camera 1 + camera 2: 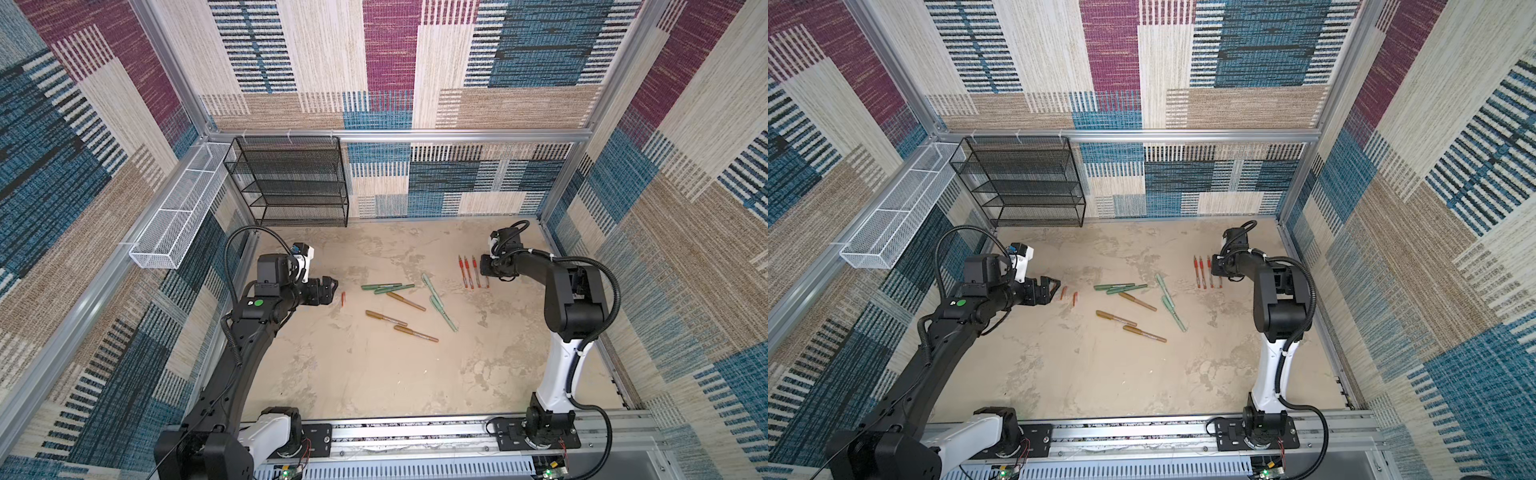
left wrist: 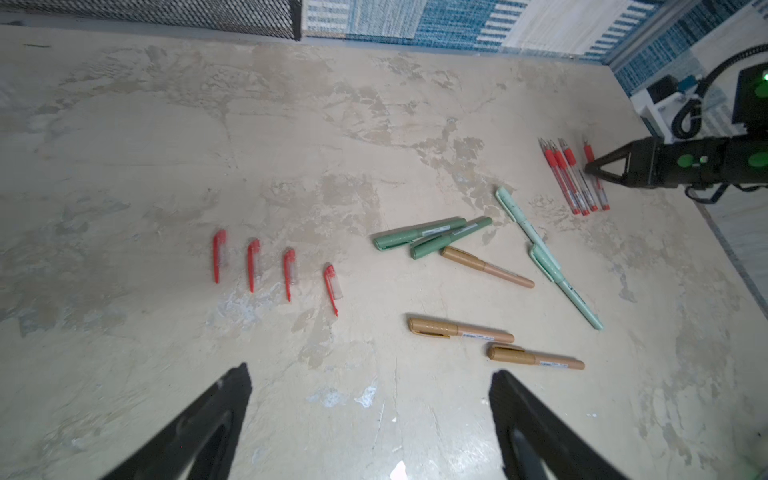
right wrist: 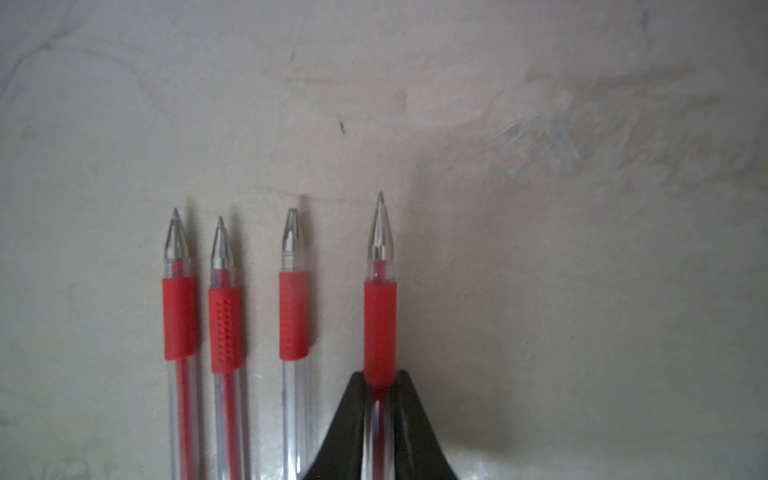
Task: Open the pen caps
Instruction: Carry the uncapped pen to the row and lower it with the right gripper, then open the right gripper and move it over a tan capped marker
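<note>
Several red pen caps [image 2: 252,264] lie in a row on the tabletop ahead of my left gripper [image 2: 370,374], which hovers open and empty; it also shows in both top views [image 1: 328,291] [image 1: 1052,289]. Several uncapped red pens [image 3: 224,328] lie side by side at the right. My right gripper [image 3: 380,374] is shut on the clear barrel of the rightmost red pen [image 3: 380,324], low over the table [image 1: 484,270]. In the middle lie capped pens: dark green [image 1: 381,286], mint [image 1: 444,313] and gold-bronze [image 1: 406,301].
A black mesh shelf [image 1: 291,183] stands at the back left, with a white mesh basket [image 1: 178,216] on the left wall. Patterned walls enclose the table. An aluminium rail [image 1: 415,432] carrying both arm bases runs along the front.
</note>
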Tool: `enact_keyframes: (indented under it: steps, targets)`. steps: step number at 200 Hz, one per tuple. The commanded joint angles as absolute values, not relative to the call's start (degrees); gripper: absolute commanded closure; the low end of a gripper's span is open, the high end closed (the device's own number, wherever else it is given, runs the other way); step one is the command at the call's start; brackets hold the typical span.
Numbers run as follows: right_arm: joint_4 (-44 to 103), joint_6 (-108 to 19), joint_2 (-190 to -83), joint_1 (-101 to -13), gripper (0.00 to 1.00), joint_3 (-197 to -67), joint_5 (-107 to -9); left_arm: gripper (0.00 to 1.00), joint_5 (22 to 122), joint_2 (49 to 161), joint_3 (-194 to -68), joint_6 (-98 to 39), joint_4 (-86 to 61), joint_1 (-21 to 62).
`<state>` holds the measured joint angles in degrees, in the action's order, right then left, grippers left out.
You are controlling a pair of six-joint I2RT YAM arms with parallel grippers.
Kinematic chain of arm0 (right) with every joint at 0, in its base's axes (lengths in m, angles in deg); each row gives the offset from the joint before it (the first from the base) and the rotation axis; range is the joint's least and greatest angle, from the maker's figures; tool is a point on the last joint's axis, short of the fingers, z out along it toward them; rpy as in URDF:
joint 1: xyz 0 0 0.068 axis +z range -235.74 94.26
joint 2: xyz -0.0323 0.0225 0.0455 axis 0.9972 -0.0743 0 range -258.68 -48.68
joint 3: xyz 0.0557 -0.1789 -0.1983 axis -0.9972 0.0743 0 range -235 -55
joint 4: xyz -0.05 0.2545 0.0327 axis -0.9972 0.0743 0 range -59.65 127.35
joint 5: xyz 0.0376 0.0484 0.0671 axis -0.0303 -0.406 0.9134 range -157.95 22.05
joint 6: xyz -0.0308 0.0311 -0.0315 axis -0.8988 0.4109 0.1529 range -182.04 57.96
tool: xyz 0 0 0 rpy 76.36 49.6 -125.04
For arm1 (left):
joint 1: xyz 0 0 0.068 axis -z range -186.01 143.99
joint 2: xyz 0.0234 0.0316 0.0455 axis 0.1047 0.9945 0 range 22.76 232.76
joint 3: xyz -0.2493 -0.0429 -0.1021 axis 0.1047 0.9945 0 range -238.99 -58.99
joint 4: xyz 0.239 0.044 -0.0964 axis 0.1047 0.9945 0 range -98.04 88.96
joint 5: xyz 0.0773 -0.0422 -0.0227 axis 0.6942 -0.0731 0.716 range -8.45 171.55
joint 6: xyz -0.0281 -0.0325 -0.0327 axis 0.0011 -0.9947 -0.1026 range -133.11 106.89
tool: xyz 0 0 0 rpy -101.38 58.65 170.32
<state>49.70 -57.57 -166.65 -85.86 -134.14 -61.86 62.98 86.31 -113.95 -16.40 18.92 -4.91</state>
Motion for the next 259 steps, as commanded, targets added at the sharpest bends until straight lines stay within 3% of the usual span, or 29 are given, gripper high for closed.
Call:
enact_keyframes:
  steps: [1,44,83,153,196,259]
  targets:
    - [50.14,-57.8,-167.5,-85.91,0.79,-135.12,-61.13,0.06,61.27,85.69,-114.12,-16.73,17.4,-5.87]
    - [51.63,-57.56,-164.32,-85.91,0.71,-135.6,-60.24,0.06,60.77,85.96,-115.01,-16.84,17.92,-7.11]
    - [51.45,-55.26,-154.31,-85.21,0.68,-130.5,-55.82,0.06,60.32,86.13,-114.88,-17.24,17.69,-7.66]
    - [51.21,-55.99,-140.59,-71.14,0.56,-118.44,-52.9,0.05,59.87,86.44,-113.96,-17.16,16.31,-7.74]
    - [52.56,-56.38,-142.87,-61.77,0.54,-120.01,-53.4,0.04,59.76,86.4,-114.11,-16.95,16.57,-7.85]
    - [57.6,-60.35,-155.59,-52.69,0.54,-128.68,-56.45,0.04,59.86,86.25,-113.44,-16.64,15.99,-8.07]
